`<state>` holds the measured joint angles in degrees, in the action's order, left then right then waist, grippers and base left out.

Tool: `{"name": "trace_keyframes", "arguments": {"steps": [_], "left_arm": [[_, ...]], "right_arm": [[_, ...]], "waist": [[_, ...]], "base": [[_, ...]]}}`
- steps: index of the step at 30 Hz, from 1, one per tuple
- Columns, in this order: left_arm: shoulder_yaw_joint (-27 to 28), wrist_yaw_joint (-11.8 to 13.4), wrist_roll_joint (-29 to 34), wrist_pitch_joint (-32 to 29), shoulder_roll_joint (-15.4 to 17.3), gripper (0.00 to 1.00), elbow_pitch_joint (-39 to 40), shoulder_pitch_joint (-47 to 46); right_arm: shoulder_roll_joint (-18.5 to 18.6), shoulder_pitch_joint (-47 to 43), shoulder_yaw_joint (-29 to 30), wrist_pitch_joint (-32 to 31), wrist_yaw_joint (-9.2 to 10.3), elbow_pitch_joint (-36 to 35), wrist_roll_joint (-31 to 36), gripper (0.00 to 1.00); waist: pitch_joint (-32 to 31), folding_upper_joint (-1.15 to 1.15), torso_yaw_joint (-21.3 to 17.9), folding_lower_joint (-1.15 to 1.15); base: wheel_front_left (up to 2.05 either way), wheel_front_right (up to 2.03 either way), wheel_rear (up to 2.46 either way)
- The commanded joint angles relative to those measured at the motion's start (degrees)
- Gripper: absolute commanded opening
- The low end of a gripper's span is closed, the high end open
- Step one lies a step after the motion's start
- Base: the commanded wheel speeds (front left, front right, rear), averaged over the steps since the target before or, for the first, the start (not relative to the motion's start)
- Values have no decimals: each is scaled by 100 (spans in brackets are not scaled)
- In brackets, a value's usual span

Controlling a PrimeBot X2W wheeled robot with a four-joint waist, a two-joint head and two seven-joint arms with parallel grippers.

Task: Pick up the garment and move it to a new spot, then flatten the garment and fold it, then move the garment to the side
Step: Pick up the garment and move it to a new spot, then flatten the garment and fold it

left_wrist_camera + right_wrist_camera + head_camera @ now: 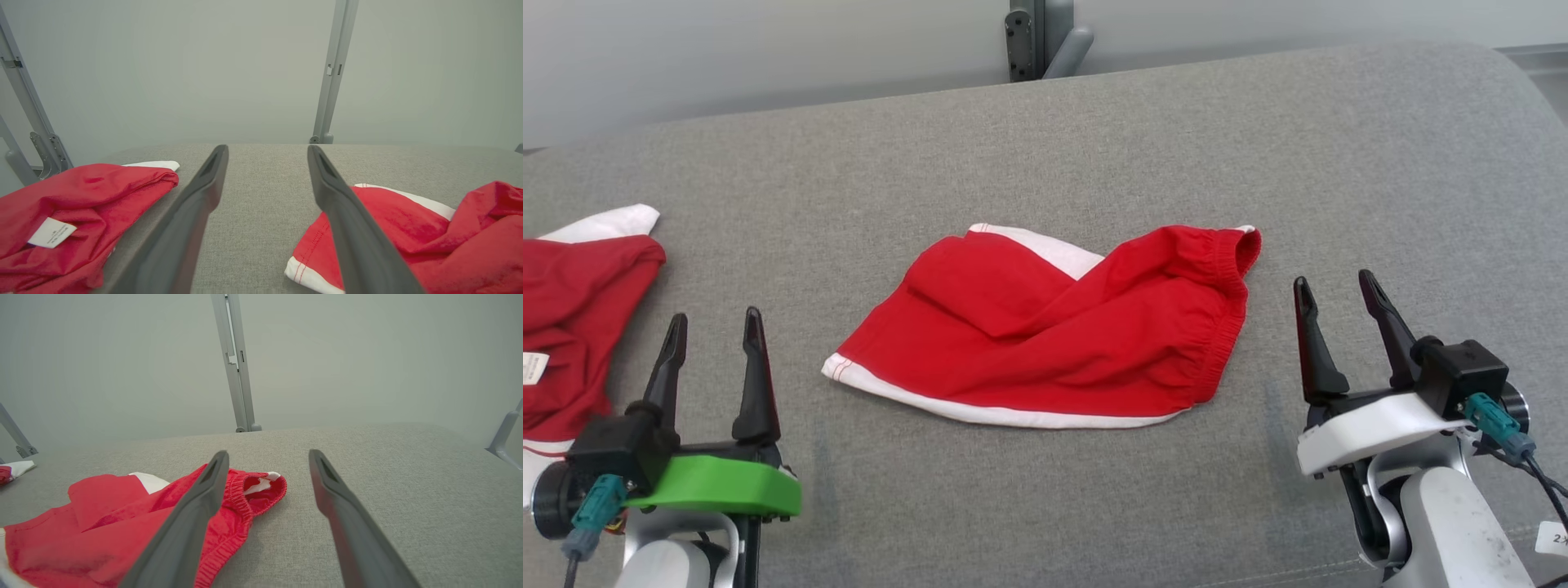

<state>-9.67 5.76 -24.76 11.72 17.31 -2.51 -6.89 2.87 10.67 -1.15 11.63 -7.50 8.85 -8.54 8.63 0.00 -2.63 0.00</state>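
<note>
- Plainly, the garment (1045, 335), a pair of red shorts with white trim, lies crumpled near the middle of the grey cloth-covered worktop (1094, 131). It sits between the two hands and touches neither.
- The left hand (716, 315) hovers at the near left with its fingers spread wide and nothing between them. The right hand (1335, 278) hovers at the near right, likewise spread and empty, just beside the waistband end of the shorts.
- The fabric looks thin, light and limp. It will probably sag and drape when lifted, and a pinch on a single layer may let the rest trail or fall open.
- The elastic waistband (1227, 327) on the right side is gathered and thicker, so it likely gives the right hand its firmest bite.
- The white hem (980, 412) along the near left edge is stitched and looks doubled, a fair hold for the left hand.
- A second red garment (572, 318) lies at the far left, apart from the shorts, and the left hand should keep clear of it.
</note>
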Motion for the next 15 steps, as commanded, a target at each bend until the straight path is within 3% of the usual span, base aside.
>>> {"name": "trace_keyframes", "arguments": {"steps": [1,15], "left_arm": [[-32,45,31,-3,28,100,39,136],[-213,203,139,-167,88,100,276,668]], "right_arm": [[15,-112,-5,-27,2,-24,-9,100],[13,-571,59,-120,1,-212,-74,100]], "waist": [[-134,0,-15,0],[-513,0,-52,0]], "base": [[0,0,0],[0,0,0]]}}
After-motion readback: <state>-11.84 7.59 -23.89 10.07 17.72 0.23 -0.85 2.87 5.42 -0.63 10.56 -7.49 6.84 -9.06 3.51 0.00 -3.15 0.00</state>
